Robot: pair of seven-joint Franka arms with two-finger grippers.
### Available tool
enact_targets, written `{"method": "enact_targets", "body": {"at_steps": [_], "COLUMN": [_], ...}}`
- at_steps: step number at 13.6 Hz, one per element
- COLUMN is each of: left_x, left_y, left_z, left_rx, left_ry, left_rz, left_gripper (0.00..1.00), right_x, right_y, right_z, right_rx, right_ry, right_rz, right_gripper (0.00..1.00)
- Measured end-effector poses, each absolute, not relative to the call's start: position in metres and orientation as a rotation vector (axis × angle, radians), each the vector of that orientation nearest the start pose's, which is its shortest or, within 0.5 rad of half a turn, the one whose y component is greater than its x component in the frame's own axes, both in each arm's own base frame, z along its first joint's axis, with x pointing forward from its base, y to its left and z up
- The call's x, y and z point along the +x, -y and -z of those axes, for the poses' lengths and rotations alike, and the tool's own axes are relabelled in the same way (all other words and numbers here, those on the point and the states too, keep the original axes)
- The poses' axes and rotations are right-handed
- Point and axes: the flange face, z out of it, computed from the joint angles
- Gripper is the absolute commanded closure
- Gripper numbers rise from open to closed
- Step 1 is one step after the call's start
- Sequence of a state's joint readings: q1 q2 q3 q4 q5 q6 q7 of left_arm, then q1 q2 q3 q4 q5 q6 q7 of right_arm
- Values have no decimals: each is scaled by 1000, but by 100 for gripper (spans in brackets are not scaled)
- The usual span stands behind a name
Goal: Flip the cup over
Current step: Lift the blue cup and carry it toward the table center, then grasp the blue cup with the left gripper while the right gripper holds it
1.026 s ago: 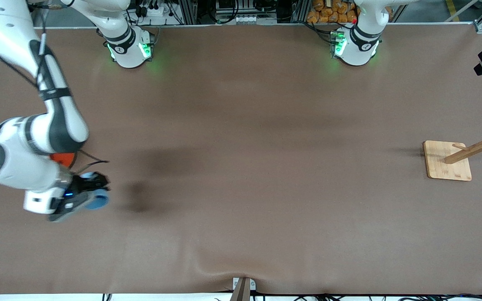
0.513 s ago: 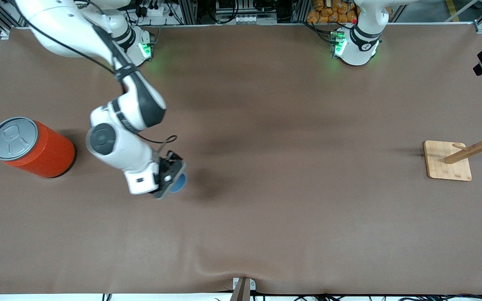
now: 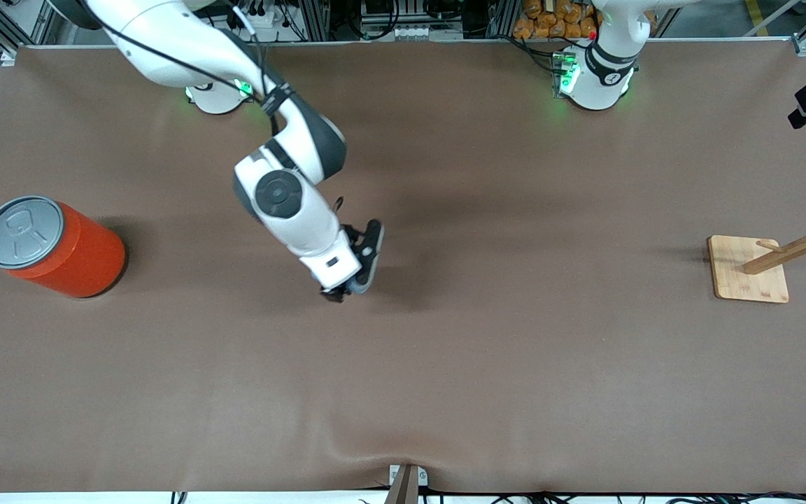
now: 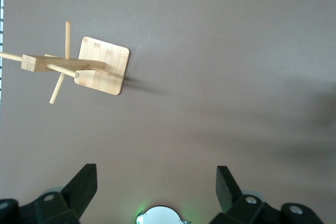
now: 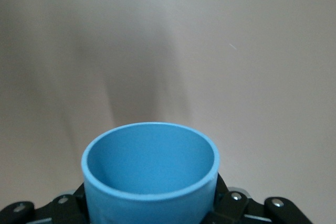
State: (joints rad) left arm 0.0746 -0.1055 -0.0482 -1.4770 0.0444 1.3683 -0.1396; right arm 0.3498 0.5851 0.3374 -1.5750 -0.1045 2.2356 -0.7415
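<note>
While airborne, right gripper (image 3: 348, 285) clamps cup (image 5: 150, 174)

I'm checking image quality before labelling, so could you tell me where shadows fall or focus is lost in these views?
Front view: the right arm casts a soft dark shadow on the table beside the right gripper; the orange can shadows too. Right wrist view: the cup looks slightly soft, with blurred shadow streaks on the cloth. Left wrist view: the wooden rack is sharp.
</note>
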Motion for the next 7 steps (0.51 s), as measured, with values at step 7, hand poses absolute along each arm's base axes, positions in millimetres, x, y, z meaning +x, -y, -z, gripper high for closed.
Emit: {"method": "enact_targets", "body": {"at_steps": [7], "left_x": [542], "left_y": [11], "left_z": [-636], "left_rx": [-3116], "left_ry": [242], "left_rz": [-200], "left_gripper": [0], "right_x": [506], "right_y": [-517], "right_z": [-256], "right_rx": [-2121], "right_ry": [2297], "right_rz": [91], "right_gripper": [36]}}
